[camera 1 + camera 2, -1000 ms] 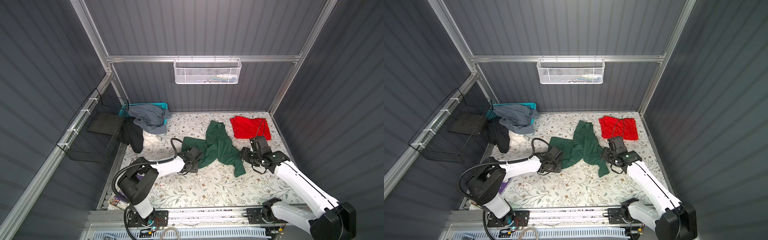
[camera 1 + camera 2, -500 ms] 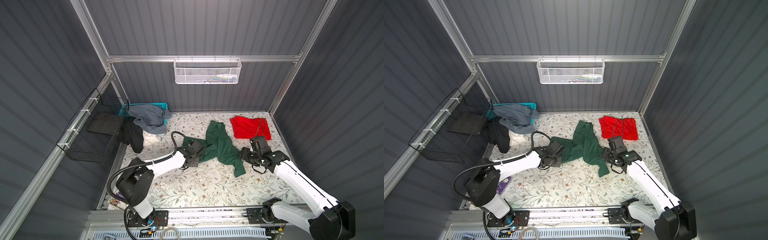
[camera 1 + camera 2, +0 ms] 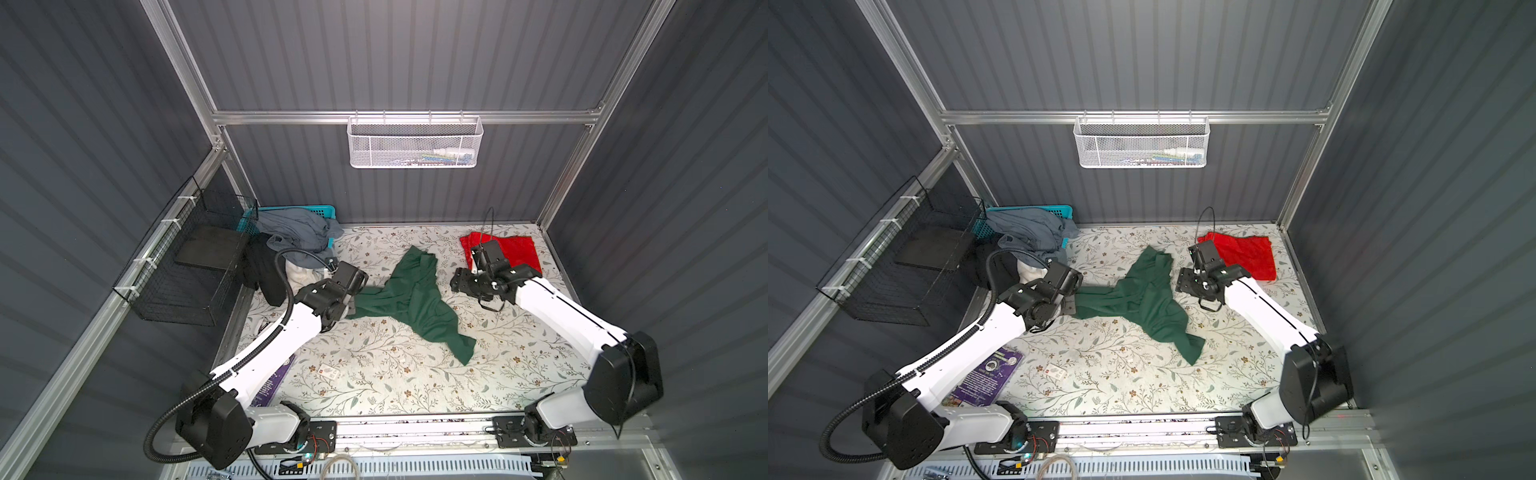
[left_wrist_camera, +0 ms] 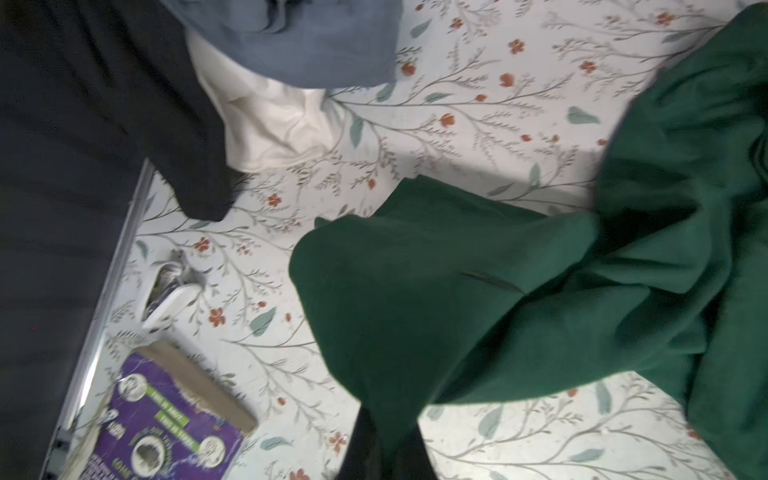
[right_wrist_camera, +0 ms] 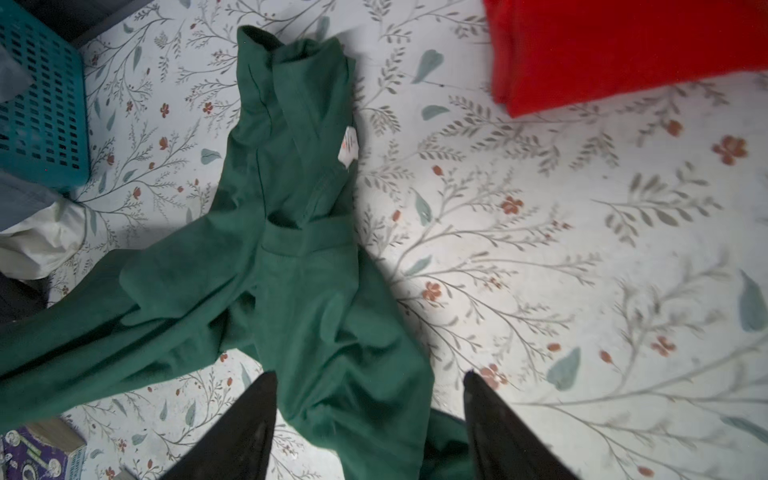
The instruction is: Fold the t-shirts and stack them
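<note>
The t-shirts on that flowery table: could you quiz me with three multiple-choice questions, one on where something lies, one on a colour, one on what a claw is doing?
1. Where does the red t-shirt lie?
A) in a basket
B) at the far right of the table
C) at the table's near edge

2. What colour is the crumpled t-shirt mid-table?
A) dark green
B) yellow
C) white

3. What is the left gripper doing?
A) hanging open
B) shut on the crumpled t-shirt
C) shut on nothing

Answers:
1 B: both top views show it far back on the right.
2 A: every view shows it dark green.
3 B: the left wrist view shows its jaws closed with green cloth pinched between them.
</note>
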Controlling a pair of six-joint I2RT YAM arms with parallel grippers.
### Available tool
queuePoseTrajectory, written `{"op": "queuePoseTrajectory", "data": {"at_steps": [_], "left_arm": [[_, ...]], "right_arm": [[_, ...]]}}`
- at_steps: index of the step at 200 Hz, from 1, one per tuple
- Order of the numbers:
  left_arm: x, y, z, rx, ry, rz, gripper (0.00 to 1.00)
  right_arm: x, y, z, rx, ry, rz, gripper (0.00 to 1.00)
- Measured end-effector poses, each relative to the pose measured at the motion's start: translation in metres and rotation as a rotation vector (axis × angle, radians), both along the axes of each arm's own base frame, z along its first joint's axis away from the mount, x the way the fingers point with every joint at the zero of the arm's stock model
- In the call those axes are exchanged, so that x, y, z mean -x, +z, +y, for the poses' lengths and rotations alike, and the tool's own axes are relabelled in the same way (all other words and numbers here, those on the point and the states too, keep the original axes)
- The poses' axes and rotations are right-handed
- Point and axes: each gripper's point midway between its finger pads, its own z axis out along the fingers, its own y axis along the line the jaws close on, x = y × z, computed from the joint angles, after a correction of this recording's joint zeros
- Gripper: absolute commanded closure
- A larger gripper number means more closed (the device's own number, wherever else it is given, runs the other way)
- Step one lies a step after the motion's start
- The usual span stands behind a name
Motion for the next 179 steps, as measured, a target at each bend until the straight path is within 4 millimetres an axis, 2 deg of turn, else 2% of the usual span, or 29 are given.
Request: {"op": "queuePoseTrajectory", "data": {"at_steps": [20, 71, 109, 131, 179], "left_arm": [[0.005, -0.003, 0.007, -0.027, 0.014, 0.020, 1.00], [0.011, -0.013, 0.011, -0.045, 0.018, 0.046, 1.00], [0.010, -0.015, 0.007, -0.031, 0.011, 0.054, 1.00], [0.010, -0.018, 0.004, -0.021, 0.004, 0.065, 1.00], [0.010, -0.019, 0.002, -0.010, -0.002, 0.070, 1.00]], "right_arm": [[-0.026, -0.002, 0.026, 0.001, 0.038, -0.013, 0.28], [-0.091, -0.032, 0.086, 0.012, 0.139, -0.026, 0.33], [-0.125, -0.055, 0.125, 0.031, 0.208, -0.038, 0.37], [-0.141, -0.066, 0.131, 0.061, 0.218, -0.052, 0.38], [-0.167, -0.077, 0.125, 0.164, 0.206, -0.101, 0.44]]}}
